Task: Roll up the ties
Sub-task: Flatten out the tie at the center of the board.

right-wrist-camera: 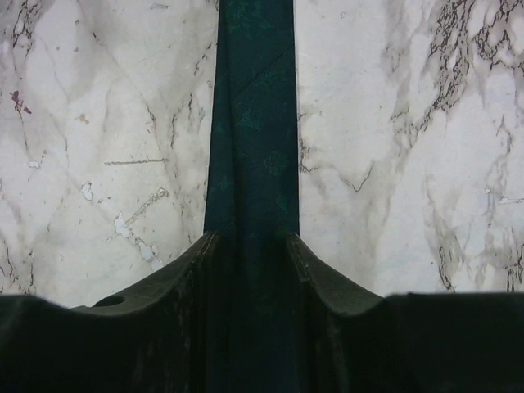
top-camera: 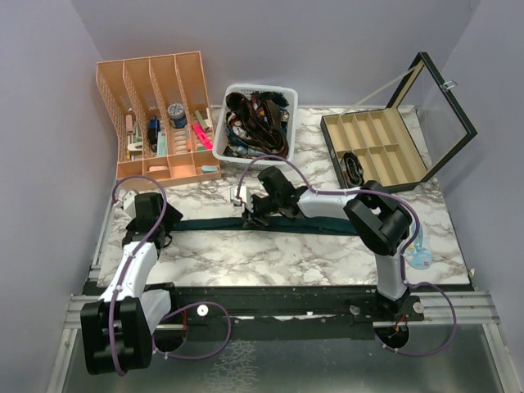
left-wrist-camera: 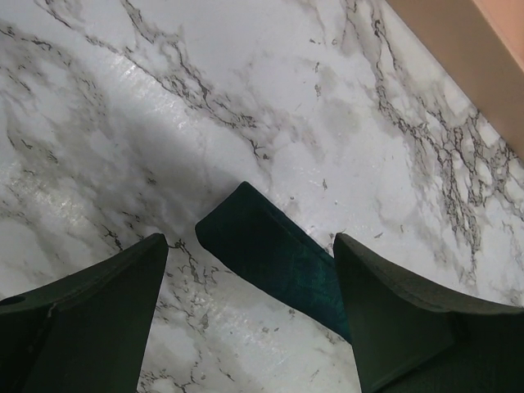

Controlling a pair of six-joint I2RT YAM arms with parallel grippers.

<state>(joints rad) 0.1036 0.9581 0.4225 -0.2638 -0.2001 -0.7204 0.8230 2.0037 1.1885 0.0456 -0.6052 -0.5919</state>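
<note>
1. Tie (top-camera: 213, 225): I see the dark teal tie lying flat and unrolled on the marble table (top-camera: 246, 262). It runs left to right across the middle.
2. Left gripper (left-wrist-camera: 250, 246): the fingers (left-wrist-camera: 106, 311) are spread wide apart. One end of the tie lies on the table between them, and neither finger clamps it.
3. Right gripper (right-wrist-camera: 250, 237): it is lowered over the tie's middle stretch. Its fingers (right-wrist-camera: 164, 286) stand partly apart, one at each edge of the band. I cannot tell whether they pinch the fabric or only flank it.
4. More ties (top-camera: 258, 123) fill the white basket (top-camera: 282, 90) at the far side.
</note>
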